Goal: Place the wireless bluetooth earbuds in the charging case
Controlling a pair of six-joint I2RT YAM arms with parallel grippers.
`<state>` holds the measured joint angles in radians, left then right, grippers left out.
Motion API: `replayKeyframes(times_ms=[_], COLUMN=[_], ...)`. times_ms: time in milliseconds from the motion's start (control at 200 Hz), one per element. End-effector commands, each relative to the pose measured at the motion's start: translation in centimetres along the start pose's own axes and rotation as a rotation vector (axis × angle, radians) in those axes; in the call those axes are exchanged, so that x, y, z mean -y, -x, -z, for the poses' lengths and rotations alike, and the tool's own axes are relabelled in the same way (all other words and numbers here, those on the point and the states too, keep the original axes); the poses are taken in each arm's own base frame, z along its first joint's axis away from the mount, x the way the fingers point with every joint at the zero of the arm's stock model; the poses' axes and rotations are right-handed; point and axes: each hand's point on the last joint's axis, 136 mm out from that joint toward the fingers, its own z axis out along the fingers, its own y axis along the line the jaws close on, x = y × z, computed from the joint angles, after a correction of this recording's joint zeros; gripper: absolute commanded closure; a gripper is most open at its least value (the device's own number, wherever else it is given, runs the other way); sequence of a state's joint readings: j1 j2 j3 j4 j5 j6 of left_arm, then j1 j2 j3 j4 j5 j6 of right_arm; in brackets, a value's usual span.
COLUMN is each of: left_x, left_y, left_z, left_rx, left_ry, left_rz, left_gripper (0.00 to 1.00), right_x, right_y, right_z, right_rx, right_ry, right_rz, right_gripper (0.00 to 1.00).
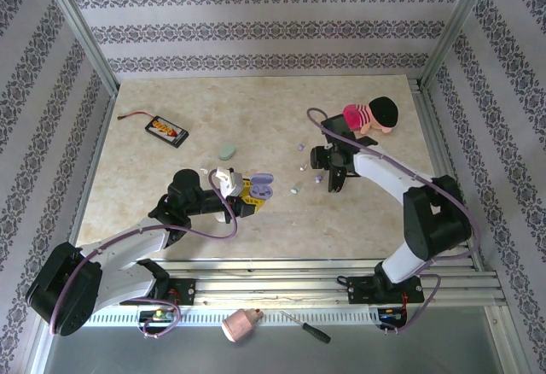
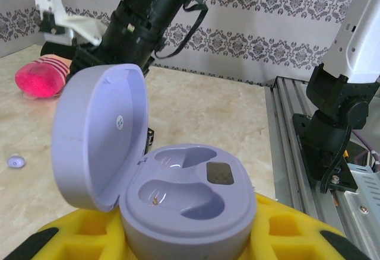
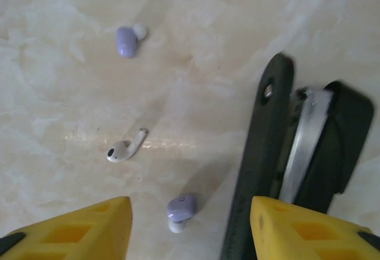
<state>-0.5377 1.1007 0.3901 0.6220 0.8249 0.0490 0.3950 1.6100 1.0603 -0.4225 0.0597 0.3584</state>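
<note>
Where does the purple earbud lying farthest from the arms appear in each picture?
Top view: the purple earbud lies mid-table, up and left of the right claw.
Left wrist: at the far left edge, left of the purple case and its raised lid.
Right wrist: upper left, white tip at its right.
Shared landmark: the right arm reaching down near it.

Your lilac pebble-shaped plastic charging case (image 2: 184,212) stood open, clamped in the left gripper (image 1: 249,190). Its rounded lid (image 2: 98,141) was tipped back nearly upright, and both moulded wells were empty. On the marbled tabletop (image 3: 237,10) you had three buds, each lying apart from the others: a small lilac plastic earbud with a whitish tip (image 3: 126,40), a white stemmed plastic earbud (image 3: 126,149) on its side, and a second lilac bud (image 3: 181,208).
</note>
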Motion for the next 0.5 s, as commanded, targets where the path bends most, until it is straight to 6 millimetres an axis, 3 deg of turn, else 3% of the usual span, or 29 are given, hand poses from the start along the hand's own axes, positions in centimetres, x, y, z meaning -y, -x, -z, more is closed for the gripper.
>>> replayKeyframes(times_ms=[0, 165, 495], left_x=[0.4, 0.5, 0.4], left_y=[0.7, 0.5, 0.5], left_z=[-0.2, -0.1, -0.1], left_rx=[0.030, 0.023, 0.018], left_ry=[-0.012, -0.010, -0.006], left_rz=[-0.040, -0.039, -0.050], left_gripper=[0.86, 0.86, 0.86], right_x=[0.0, -0.9, 0.3], right_y=[-1.6, -2.6, -5.1], right_z=[-1.5, -2.8, -4.3], right_rx=[-0.026, -0.058, -0.139], right_ry=[-0.082, -0.094, -0.157], right_rz=[-0.031, -0.029, -0.034], right_gripper=[0.49, 0.57, 0.68])
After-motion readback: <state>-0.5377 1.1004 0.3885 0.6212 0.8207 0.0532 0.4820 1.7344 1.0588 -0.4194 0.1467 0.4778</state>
